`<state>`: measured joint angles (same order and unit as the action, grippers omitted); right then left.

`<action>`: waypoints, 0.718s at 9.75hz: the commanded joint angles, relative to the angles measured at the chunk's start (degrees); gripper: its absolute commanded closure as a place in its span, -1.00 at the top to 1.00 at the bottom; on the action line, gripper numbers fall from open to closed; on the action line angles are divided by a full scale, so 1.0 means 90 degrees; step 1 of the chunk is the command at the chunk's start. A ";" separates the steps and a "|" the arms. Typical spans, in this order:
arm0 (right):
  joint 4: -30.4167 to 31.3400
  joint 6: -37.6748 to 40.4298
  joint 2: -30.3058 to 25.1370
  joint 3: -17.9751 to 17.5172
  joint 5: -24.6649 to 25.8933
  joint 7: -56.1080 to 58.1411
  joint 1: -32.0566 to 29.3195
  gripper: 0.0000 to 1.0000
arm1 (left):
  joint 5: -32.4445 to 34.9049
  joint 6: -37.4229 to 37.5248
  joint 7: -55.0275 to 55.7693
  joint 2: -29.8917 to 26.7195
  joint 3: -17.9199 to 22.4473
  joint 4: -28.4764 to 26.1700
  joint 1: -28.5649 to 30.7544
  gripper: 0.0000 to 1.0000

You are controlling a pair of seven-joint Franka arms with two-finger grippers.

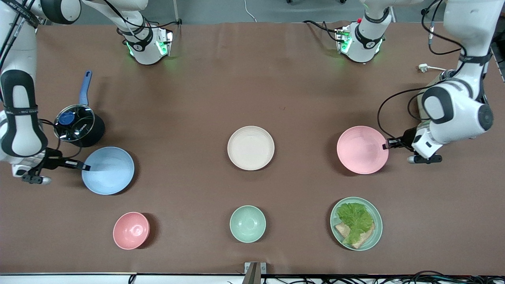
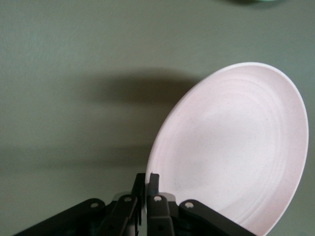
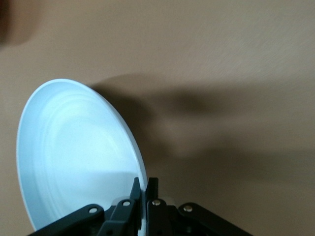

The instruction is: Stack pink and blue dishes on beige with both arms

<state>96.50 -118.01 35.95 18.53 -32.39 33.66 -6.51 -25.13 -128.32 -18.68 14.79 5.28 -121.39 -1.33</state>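
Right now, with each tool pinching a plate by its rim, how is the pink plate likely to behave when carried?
The pink plate looks rigid, so it probably won't flex. The left tool pinches only its rim edge, so it may sag or swivel. Its matte surface should limit slipping. The right tool grips the blue plate likewise.

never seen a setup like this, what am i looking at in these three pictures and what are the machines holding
These are two white robot arms at a brown table, each ending in a small black two-finger gripper. The big picture looks down from a camera facing them. The other two come from cameras on the arms' wrists.

The left gripper is shut on the rim of a pink plate, seen close up in its wrist view. The right gripper is shut on the rim of a blue plate.

A beige plate lies between them, bare. Nearer the camera sit a pink bowl, a green bowl and a green plate of food. A black pot stands beside the blue plate.
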 commanded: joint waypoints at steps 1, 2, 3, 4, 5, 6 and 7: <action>-0.0875 0.0960 -0.0126 0.0352 0.0724 -0.0767 0.0214 -0.99 | -0.0011 0.0058 0.0228 -0.0276 -0.0855 -0.0087 -0.0048 -1.00; -0.1082 0.1225 -0.0369 0.0324 0.1395 -0.1487 0.0331 -0.99 | 0.0008 0.0029 0.0926 -0.0199 -0.1479 0.0049 -0.0058 -1.00; -0.1161 0.1585 -0.0777 0.0227 0.1943 -0.1997 0.0449 -0.99 | 0.0212 -0.0078 0.1706 -0.0053 -0.2026 0.0185 -0.0058 -1.00; -0.1162 0.1879 -0.1168 0.0072 0.2036 -0.2079 0.0498 -0.99 | 0.0523 -0.0320 0.2594 0.0209 -0.2612 0.0322 -0.0058 -1.00; -0.1114 0.2355 -0.1617 -0.0220 0.2037 -0.2331 0.0508 -0.99 | 0.1029 -0.0758 0.3657 0.0618 -0.3227 0.0469 -0.0058 -1.00; -0.1094 0.2969 -0.2056 -0.0522 0.2017 -0.2885 0.0508 -0.99 | 0.1653 -0.1207 0.4702 0.1047 -0.3629 0.0663 -0.0077 -1.00; -0.1075 0.3401 -0.2428 -0.0970 0.2017 -0.3384 0.0518 -0.99 | 0.2548 -0.1385 0.5911 0.1545 -0.4010 0.0984 -0.0097 -1.00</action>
<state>83.76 -90.36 20.11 14.36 -15.63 8.48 -1.53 -9.24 -138.79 25.41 20.46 -27.58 -117.27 -2.83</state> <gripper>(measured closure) 0.943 0.947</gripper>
